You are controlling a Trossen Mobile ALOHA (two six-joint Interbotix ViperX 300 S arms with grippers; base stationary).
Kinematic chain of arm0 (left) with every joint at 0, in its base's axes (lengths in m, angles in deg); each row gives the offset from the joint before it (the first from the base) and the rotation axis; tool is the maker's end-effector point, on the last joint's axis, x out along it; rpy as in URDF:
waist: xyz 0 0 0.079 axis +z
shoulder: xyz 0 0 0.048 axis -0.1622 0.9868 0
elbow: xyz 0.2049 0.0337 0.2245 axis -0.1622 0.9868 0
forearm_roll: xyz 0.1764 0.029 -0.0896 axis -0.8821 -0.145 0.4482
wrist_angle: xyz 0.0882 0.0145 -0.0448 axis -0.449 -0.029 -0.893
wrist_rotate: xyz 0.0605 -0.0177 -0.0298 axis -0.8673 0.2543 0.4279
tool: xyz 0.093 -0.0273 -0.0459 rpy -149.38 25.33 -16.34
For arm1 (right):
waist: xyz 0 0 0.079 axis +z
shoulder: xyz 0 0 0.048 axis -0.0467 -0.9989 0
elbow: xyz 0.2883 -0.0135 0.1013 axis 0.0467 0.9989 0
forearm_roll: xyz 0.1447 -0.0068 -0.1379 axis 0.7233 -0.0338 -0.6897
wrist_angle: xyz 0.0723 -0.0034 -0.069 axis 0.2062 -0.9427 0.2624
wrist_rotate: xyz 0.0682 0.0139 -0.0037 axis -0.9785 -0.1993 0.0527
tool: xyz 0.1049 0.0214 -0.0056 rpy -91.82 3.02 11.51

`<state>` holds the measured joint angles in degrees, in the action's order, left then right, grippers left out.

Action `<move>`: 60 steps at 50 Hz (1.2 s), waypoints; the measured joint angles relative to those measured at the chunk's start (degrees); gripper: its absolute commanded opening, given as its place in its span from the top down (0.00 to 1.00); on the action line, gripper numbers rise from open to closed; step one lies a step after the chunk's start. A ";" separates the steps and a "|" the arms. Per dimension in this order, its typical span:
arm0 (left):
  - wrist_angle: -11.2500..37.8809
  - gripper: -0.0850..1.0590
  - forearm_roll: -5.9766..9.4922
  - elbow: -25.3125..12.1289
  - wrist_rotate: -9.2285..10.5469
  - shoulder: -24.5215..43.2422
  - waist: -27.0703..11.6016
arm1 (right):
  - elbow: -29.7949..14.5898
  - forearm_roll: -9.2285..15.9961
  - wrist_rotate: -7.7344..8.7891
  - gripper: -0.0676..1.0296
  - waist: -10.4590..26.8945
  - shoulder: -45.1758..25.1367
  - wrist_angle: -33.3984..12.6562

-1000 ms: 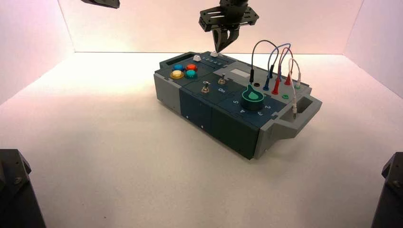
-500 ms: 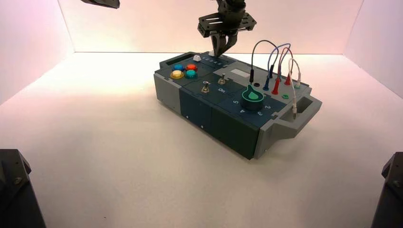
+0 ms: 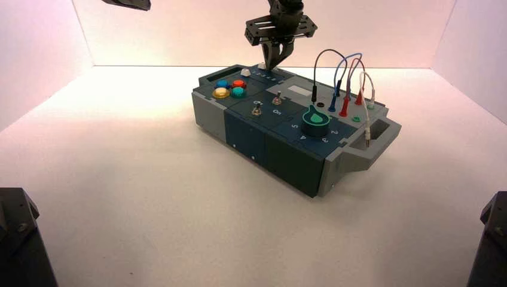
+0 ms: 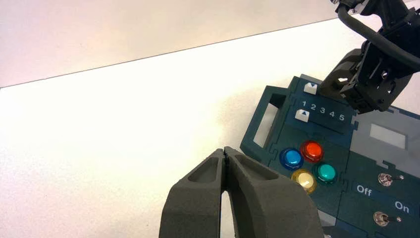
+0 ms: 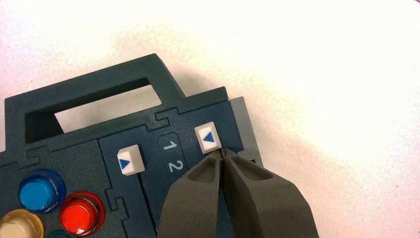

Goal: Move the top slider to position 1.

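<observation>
The top slider (image 5: pixel 208 137) is a small white knob with a blue triangle, on the dark blue panel at the box's far edge. It stands level with the printed position 1 (image 5: pixel 170 145). My right gripper (image 5: pixel 223 151) is shut, and its tips touch the knob's side that faces the higher numerals. From above, the right gripper (image 3: pixel 272 64) hangs over the box's back left corner, just right of the top slider (image 3: pixel 262 66). My left gripper (image 4: pixel 225 150) is shut on nothing, held high at the far left, away from the box.
A second white slider knob (image 5: pixel 130 160) sits on the other side of the numeral row. Coloured push buttons (image 3: pixel 230 88), two toggle switches (image 3: pixel 267 104), a green dial (image 3: pixel 315 121) and plugged wires (image 3: pixel 344 84) fill the rest of the box (image 3: pixel 287 161).
The right gripper came down and swept left, pushing the top slider knob left along its track. The box itself shifted slightly left. The left arm stayed put.
</observation>
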<state>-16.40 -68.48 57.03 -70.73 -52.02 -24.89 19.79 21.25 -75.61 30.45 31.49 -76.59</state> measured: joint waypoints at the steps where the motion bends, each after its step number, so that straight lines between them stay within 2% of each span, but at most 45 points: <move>1: 0.00 0.95 0.00 -0.09 0.00 0.00 -0.09 | 0.00 0.00 -0.09 0.96 0.00 0.00 0.00; 16: 0.00 0.95 0.00 -0.09 0.00 0.00 -0.09 | 0.09 -0.35 -0.09 0.96 -0.18 0.35 -0.44; 26: 0.00 0.95 0.00 -0.18 0.00 0.00 -0.09 | 1.93 -2.29 -0.79 0.96 -1.58 3.78 -0.62; 34: 0.00 0.95 0.00 -0.53 0.00 -0.09 0.00 | 3.34 -2.64 -0.88 0.96 -2.46 6.33 -0.62; 60: 0.00 0.95 0.00 -0.62 0.00 -0.44 0.00 | 5.01 -2.64 -0.70 0.96 -2.11 8.88 0.53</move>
<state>-16.40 -68.48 56.41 -70.73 -52.46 -24.89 24.80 18.61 -76.32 28.34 40.36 -76.07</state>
